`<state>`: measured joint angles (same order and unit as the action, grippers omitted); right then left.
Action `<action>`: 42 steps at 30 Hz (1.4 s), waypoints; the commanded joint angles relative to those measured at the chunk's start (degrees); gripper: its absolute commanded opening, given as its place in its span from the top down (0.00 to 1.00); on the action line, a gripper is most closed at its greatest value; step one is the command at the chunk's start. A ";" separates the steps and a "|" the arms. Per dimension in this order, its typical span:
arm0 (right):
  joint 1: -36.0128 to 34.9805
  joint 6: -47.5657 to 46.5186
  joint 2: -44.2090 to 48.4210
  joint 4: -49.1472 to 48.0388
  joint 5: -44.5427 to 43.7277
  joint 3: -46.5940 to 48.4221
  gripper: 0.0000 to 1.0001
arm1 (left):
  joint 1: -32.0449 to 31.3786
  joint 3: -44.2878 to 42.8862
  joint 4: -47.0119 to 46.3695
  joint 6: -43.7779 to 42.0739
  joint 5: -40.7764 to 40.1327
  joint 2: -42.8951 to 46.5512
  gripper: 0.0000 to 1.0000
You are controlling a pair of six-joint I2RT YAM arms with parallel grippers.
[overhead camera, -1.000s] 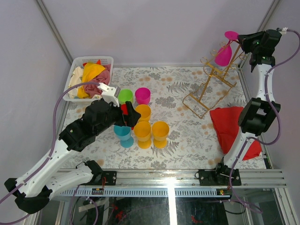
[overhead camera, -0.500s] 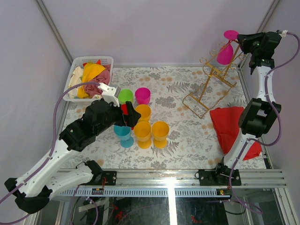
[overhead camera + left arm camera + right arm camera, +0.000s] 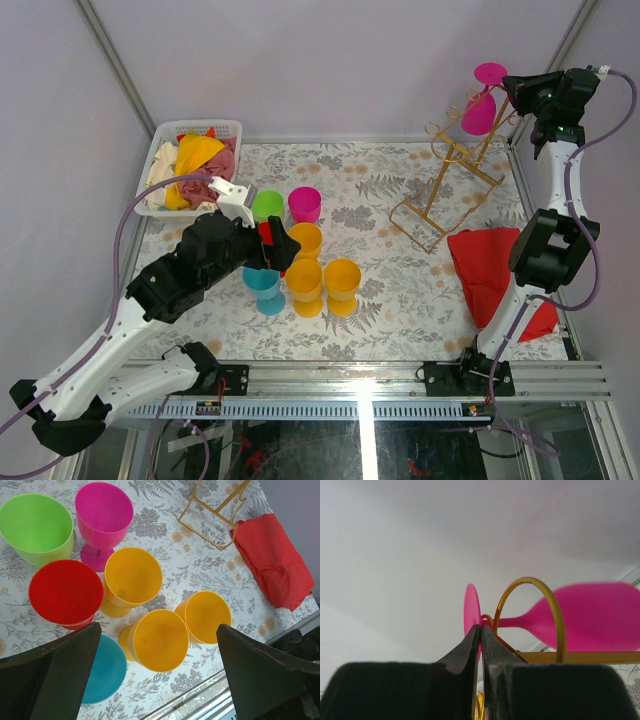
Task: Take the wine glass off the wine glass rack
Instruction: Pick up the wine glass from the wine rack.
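Note:
A pink wine glass (image 3: 478, 112) hangs upside down on the gold wire rack (image 3: 445, 185) at the back right, its round foot at the top. My right gripper (image 3: 510, 88) is high up at the foot and shut on its edge. In the right wrist view the fingers (image 3: 492, 650) pinch the pink foot disc; the wine glass's bowl (image 3: 600, 612) lies behind a gold loop of the rack (image 3: 555, 615). My left gripper (image 3: 160, 680) is open and empty, hovering above a cluster of cups. The rack's base (image 3: 215, 510) shows in the left wrist view.
Several plastic cups stand mid-table: green (image 3: 267, 205), pink (image 3: 304, 204), red (image 3: 65, 592), blue (image 3: 263, 285) and three orange (image 3: 342, 280). A white basket (image 3: 165, 150) with cloths is at the back left. A red cloth (image 3: 490, 270) lies right of the rack.
The right gripper and the pink glass have barely moved at the rack's top. The left arm has not moved.

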<state>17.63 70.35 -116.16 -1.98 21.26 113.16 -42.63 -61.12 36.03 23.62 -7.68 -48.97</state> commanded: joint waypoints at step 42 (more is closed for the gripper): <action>-5.33 -0.43 -3.45 0.36 5.21 13.78 1.00 | 0.54 0.11 -0.44 -0.51 0.76 0.16 0.00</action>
<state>13.30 72.79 -118.69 -1.63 23.46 122.83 -42.63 -61.12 36.03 23.64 -7.66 -49.01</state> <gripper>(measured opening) 0.011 0.997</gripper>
